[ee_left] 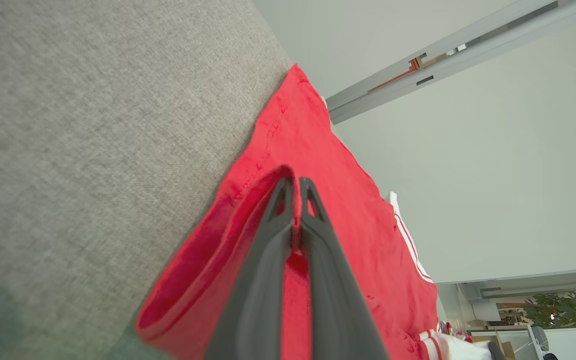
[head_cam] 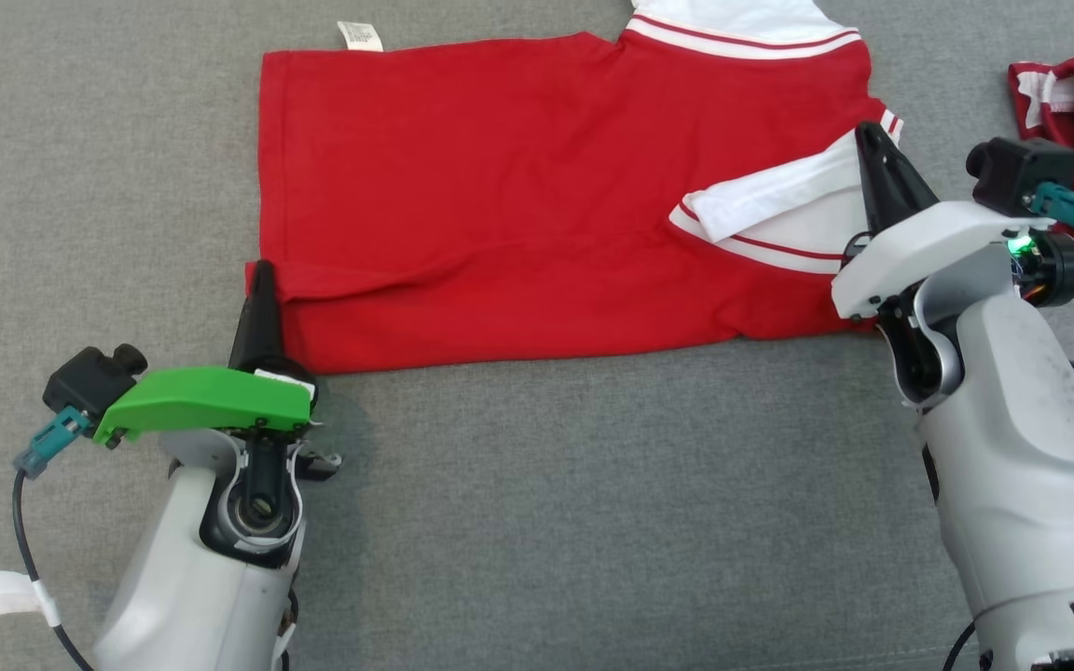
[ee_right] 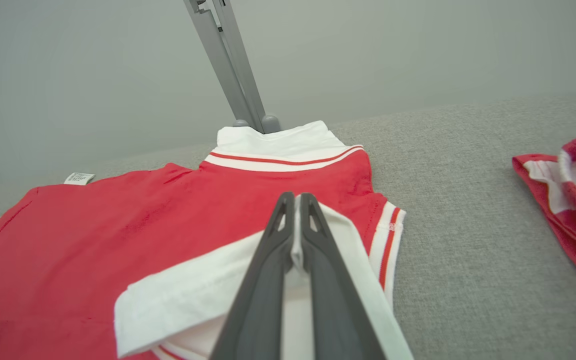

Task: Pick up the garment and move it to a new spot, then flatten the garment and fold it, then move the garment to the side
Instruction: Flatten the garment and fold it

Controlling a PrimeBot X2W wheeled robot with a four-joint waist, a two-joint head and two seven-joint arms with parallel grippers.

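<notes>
Task's garment point(head_cam: 500, 186) lay spread on the grey cloth surface point(head_cam: 593, 522), mid-fold. Its near edge was turned over along the bottom and the white sleeve point(head_cam: 779, 200) was flipped in onto the body. The other white sleeve point(head_cam: 742, 23) sat at the far edge, and the care label point(head_cam: 360, 35) poked out at the far left corner. The left gripper point(head_cam: 263, 275) was closed down on the near-left hem corner, jaws pinched together with red fabric between them, clear in the left wrist view. The right gripper point(head_cam: 869, 135) was likewise clamped tight, a thin layer of white sleeve cloth caught between its fingers near the shoulder. Judged step: carrying the near edge over for a fold. Risks: both holds were at the very tips on thin cloth, so a quick pull could slip a corner out and collapse the fold. Uneven travel of the two arms would skew the crease or drag the whole garment across the surface. The right pinch seemed to hold the sleeve layer; couldn't tell if the body layer under it was caught, so the sleeve might just flip back open. Another red top point(head_cam: 1073, 102) lay just beside the right wrist; a wide swing could snag it.
</notes>
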